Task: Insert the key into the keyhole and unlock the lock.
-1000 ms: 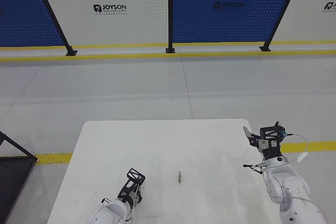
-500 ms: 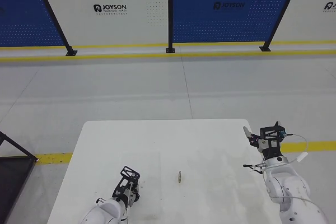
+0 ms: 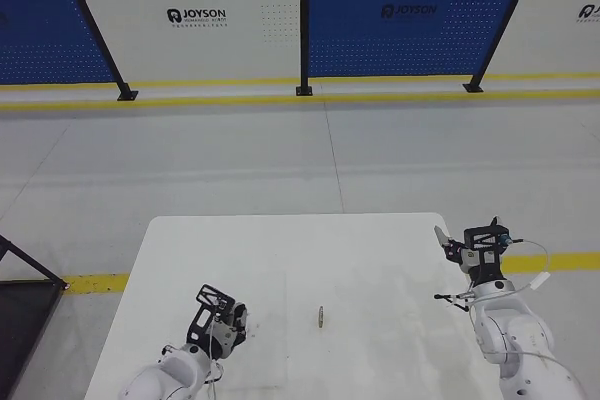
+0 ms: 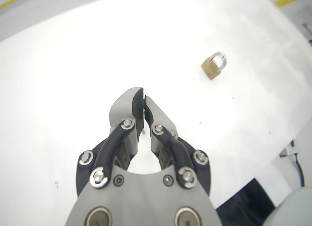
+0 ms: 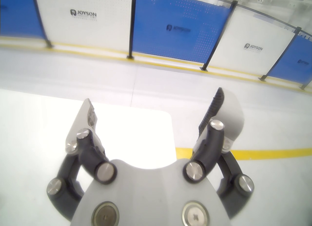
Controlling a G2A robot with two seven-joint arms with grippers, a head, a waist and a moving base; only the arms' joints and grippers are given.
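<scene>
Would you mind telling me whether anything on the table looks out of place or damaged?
Nothing stands out. The brass padlock sits on the white table, looking intact, with the shut left claw apart from it and the open right claw near the table's edge.

A white worktop (image 3: 280, 250) with rounded corners stands on a pale grey floor (image 3: 330, 150). Beyond it runs a fence of blue panels (image 3: 40, 40) and white panels (image 3: 195, 45) between black posts (image 3: 304, 45), with a double yellow line (image 3: 230, 100) along its foot. Another yellow line (image 3: 95, 283) passes behind the worktop, near a black frame (image 3: 22, 254)
</scene>
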